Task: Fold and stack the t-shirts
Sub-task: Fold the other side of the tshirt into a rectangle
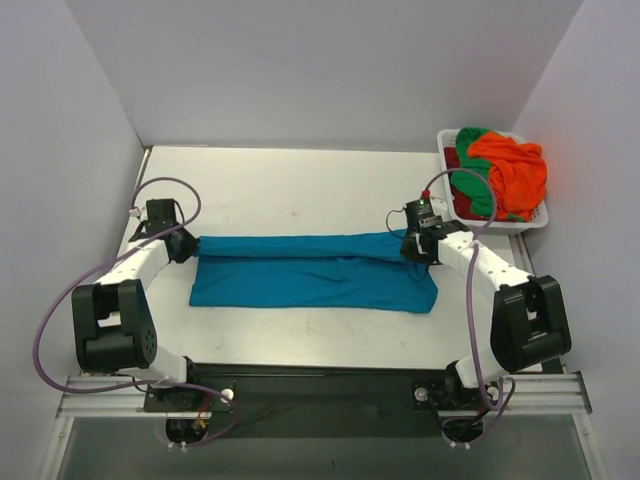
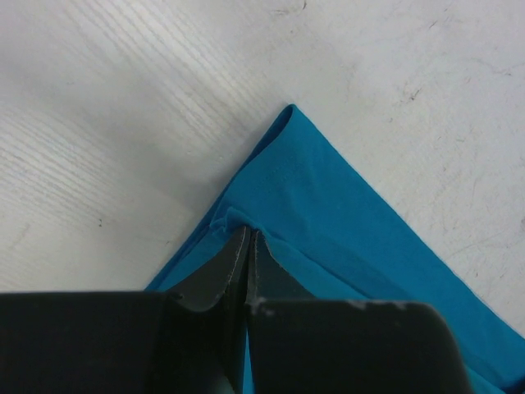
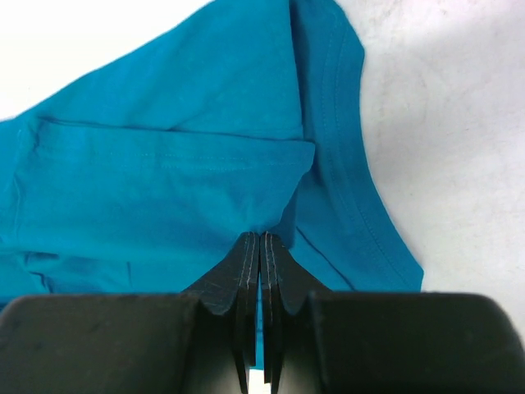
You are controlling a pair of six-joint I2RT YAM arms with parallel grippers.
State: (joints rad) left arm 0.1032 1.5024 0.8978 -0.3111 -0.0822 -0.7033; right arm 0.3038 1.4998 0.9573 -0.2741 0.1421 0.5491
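Item: teal shirt, lying across the table as a long band with its far edge doubled over.
Left gripper: you are pinching the shirt's left corner, jaws nearly together on the fabric.
Right gripper: you are clamping a fold at the right end, jaws tight.
Remaining shirts: waiting in the basket (far right).
Risk: if you are pulling unevenly, a thin layer may slip free and skew the fold.

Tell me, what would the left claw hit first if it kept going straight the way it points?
The teal t-shirt: the left gripper is shut on its edge, so it would shove that fabric; past the corner, seemingly only bare table.
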